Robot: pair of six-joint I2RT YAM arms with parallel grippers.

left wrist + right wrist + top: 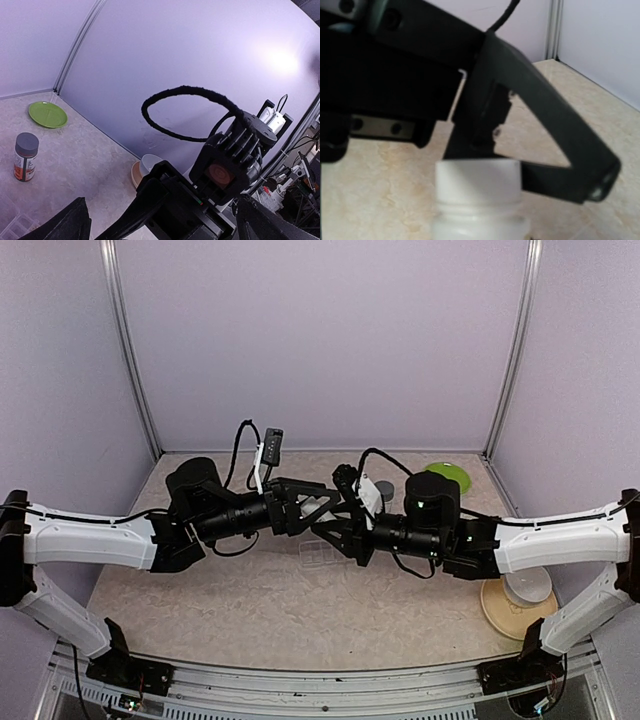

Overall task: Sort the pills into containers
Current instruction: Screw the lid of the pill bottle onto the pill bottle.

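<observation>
My right gripper holds a white bottle with a white cap; in the right wrist view it fills the bottom centre and my own fingers are out of sight. My left gripper meets it over the table's middle. Its fingers stand wide apart on either side of the right gripper's head, and one dark finger reaches past the cap. The clear pill box lies under both grippers, with a corner in the left wrist view. No pills are visible.
A green plate lies at the back right, also in the left wrist view. A brown bottle with a grey cap stands near it. A white bowl on a tan plate sits at the right front.
</observation>
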